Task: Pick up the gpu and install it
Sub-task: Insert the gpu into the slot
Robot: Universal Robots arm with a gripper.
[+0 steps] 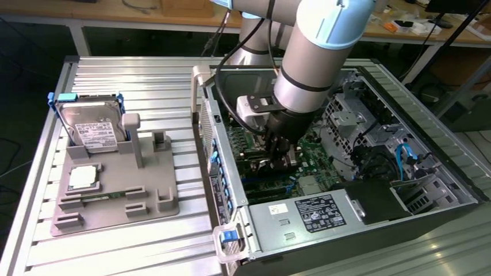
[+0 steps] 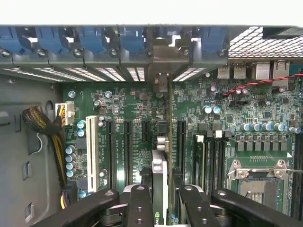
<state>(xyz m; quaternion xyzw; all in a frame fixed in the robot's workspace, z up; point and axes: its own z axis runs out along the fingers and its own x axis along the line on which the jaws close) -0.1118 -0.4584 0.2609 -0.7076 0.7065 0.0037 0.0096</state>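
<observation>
two matte black fingers (image 2: 140, 204) of the gripper (image 1: 281, 156) clench the gpu (image 2: 159, 172), a thin card with silvery edge, upright among black slots (image 2: 127, 146) of the green motherboard (image 2: 128, 101), at the exterior view's 3 o'clock from the grey holder (image 1: 115, 207).

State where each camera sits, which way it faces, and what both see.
Exterior view: off the arm, high up, looking down on the table and open computer case; the arm and gripper show.
Wrist view: on the wrist, facing the motherboard slots; the gripper holds the gpu edge-on.
Shared: gripper, motherboard.
</observation>
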